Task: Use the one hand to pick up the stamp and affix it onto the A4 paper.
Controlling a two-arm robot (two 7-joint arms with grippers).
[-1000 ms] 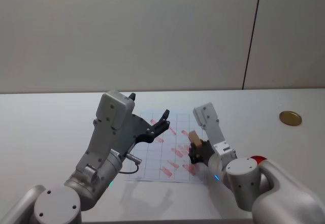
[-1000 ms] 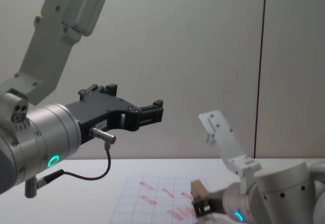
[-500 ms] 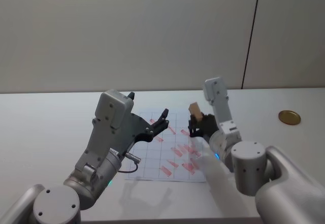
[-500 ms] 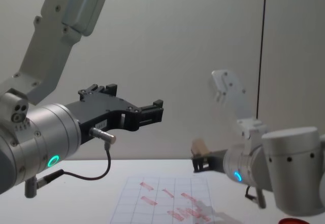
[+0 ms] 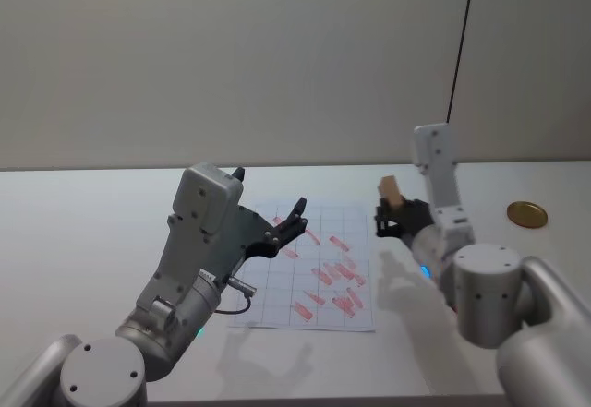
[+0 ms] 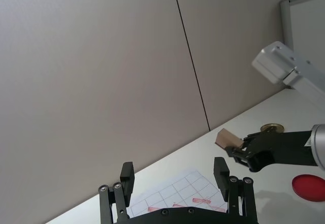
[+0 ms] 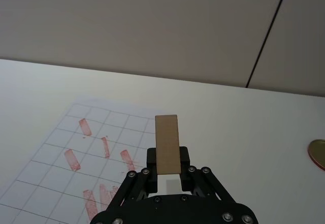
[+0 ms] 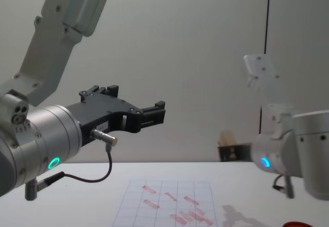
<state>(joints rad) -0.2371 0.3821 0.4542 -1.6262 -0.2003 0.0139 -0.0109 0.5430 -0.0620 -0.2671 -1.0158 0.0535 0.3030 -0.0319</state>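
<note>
Right pincer (image 5: 386, 211) was in the air, off the right edge of the A4 paper (image 5: 277, 287) and level with its far corner. Its two fingers were clamped on the stamp (image 5: 391, 189), one on each side of the block's lower end.

From the right wrist camera I saw most of the stamp standing out past the fingertips, with a broad tan face turned toward the lens. The block sat centred between the fingers and looked square to them, not skewed.

From the chest camera the stamp was well above the table (image 5: 92, 222) and higher than the paper. It touched nothing but the pincer. In that view it rose above the black fingers, which reached in from the paper's right side.

The paper lay flat on the table, its pale grid carrying several red-pink oblong marks. Most of them were bunched toward its right half and near edge.

Left pincer (image 6: 174, 176) hung above the paper's left part, clear of the sheet. Its fingers were spread wide with nothing between them.

A gold-brown disc (image 5: 527, 213) lay on the table far to the right of the paper, well apart from the stamp. A flat red round thing (image 6: 310, 187) also lay on the table to the paper's right.
</note>
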